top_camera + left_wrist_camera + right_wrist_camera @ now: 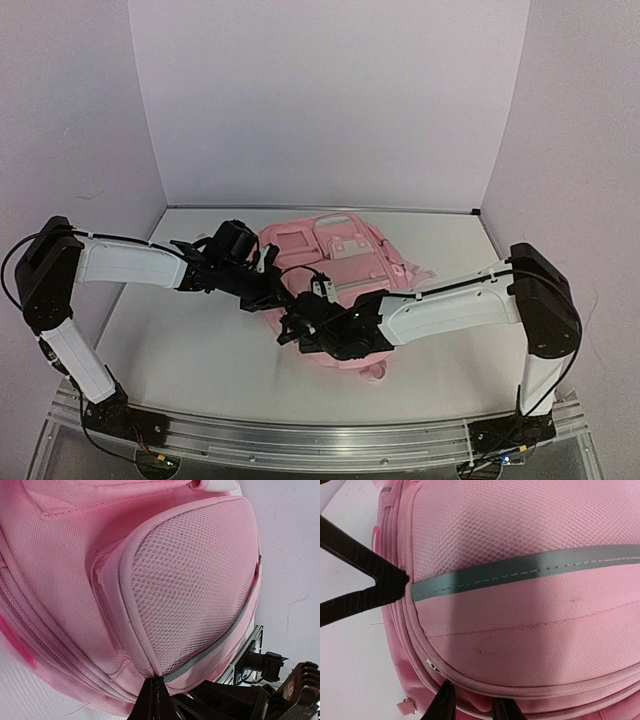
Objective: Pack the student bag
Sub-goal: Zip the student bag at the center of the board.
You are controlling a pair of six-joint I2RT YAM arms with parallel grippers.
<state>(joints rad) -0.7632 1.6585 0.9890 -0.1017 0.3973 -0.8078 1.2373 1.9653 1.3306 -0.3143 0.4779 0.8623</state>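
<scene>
The student bag (345, 250) is a pink backpack lying flat in the middle of the table. My left gripper (268, 290) is at its left edge. In the left wrist view, the left gripper (156, 679) is shut, pinching the bag's seam where the mesh pocket (195, 580) meets the grey reflective strip (215, 647). My right gripper (293, 328) is at the bag's near-left corner. In the right wrist view, the right gripper (475, 702) has its jaws open at the bag's rim (485, 682) beside a zip pull (434, 666). The left gripper's black fingers (390, 582) also show there.
A metal rail (300, 440) runs along the table's near edge. White walls enclose the back and both sides. The right arm (280, 690) shows close behind the left gripper. A small metal ring on a tab (407, 705) hangs at the bag's corner.
</scene>
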